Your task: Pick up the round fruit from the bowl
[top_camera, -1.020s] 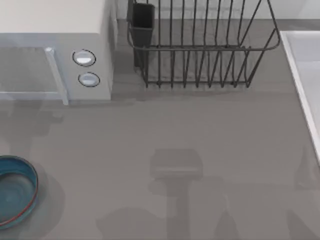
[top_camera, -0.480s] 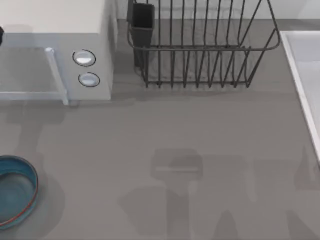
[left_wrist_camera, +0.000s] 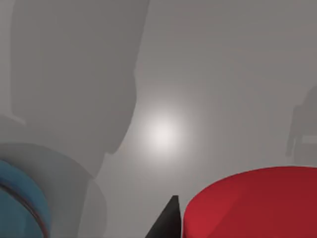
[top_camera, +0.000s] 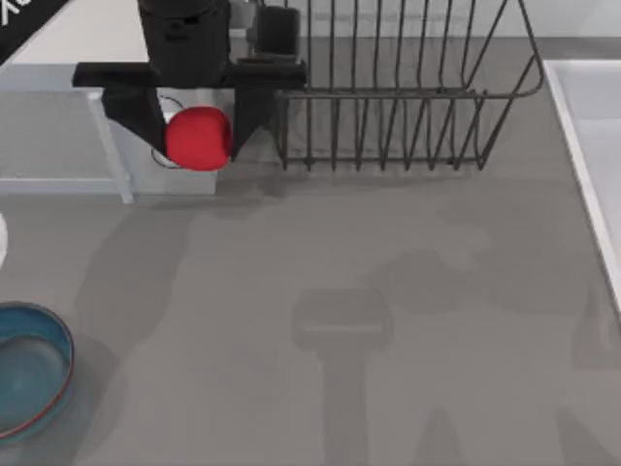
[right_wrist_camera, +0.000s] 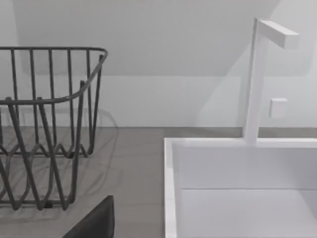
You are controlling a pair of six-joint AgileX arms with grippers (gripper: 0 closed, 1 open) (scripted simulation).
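The left gripper [top_camera: 198, 138] is clamping the round fruit [top_camera: 199, 138] between both fingers, high above the table [top_camera: 388, 252]. The bowl [top_camera: 60, 379] is sitting well apart, below and toward the left edge.

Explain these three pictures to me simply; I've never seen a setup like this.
This is a simulated two-armed AgileX robot at a grey table. The top view looks down from above. There, the left gripper, a black two-finger claw, holds the round fruit, a red ball, high over the table. The blue bowl it belongs to sits at the table's left edge. A microwave, a wire dish rack and a white sink stand around. The other pictures come from cameras on each wrist; the left one sees the red fruit close up.
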